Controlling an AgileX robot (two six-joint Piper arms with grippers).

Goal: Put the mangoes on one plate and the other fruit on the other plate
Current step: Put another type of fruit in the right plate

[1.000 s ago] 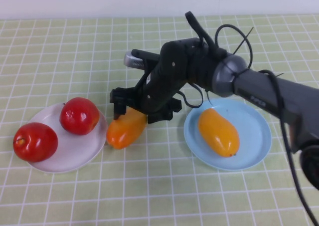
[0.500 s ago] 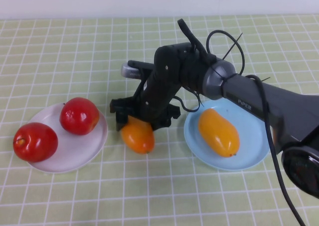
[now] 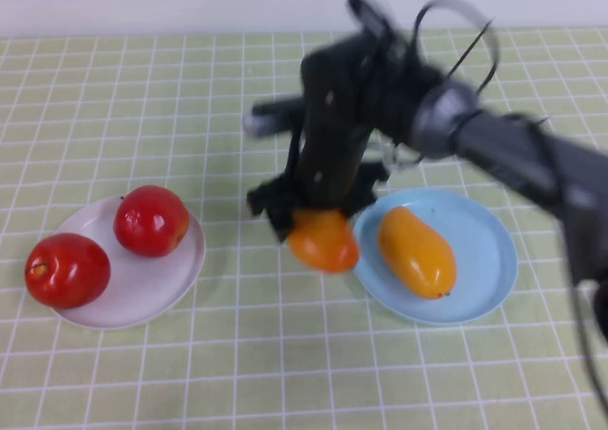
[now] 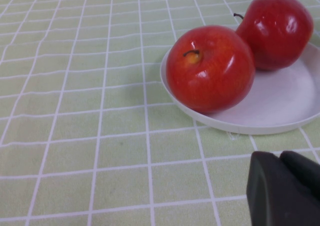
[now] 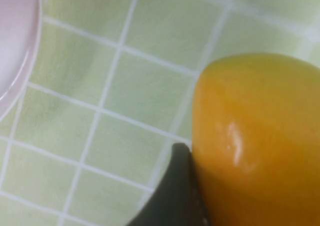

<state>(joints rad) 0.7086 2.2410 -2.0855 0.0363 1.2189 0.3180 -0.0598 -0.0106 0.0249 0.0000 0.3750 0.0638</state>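
High view: right gripper (image 3: 321,223) carries a glossy oblong orange mango (image 3: 324,241), jaws clamped on it, just beside the round light blue plate (image 3: 480,264), which already holds the other mango (image 3: 416,252). Best to clear the rim, then lower onto bare plate beside that fruit.

Left wrist view: left gripper (image 4: 283,186), jaws closed and empty, sits near the round white plate (image 4: 280,104) holding two shiny red apples (image 4: 210,69).

Right wrist view: a dark finger (image 5: 175,196) presses the mango above the green checked bench (image 5: 100,86).
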